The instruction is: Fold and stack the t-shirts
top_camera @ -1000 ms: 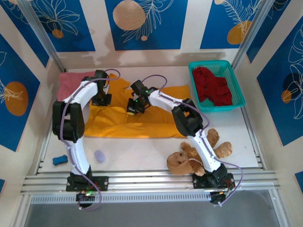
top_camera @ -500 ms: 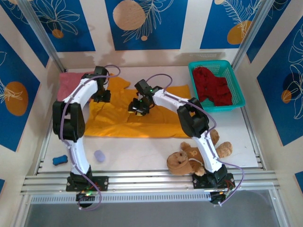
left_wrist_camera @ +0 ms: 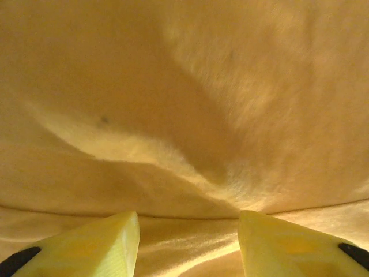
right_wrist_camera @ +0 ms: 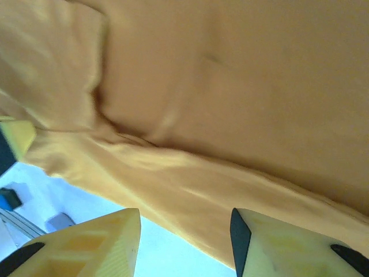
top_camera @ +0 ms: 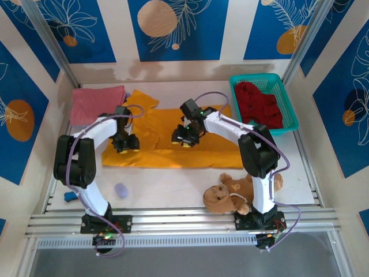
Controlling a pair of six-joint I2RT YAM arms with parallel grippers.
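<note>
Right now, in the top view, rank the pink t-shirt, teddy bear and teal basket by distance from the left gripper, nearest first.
1. Pink t-shirt, behind-left of the left gripper.
2. Teddy bear, near right.
3. Teal basket, far right corner.

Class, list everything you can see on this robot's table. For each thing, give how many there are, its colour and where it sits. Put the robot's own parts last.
orange t-shirt: one, mustard-orange, spread across the middle of the table
pink t-shirt: one, salmon-pink, far left corner
red t-shirt: one, dark red, bunched inside the basket
basket: one, teal, far right corner
teddy bear: one, brown, near right, beside the right arm
small blue thing: one, near left edge, too small to identify
small lilac thing: one, near left, too small to identify
table: one, white
left gripper: one, yellow fingers, open, at the orange t-shirt
right gripper: one, yellow fingers, open, at the orange t-shirt's edge
</note>
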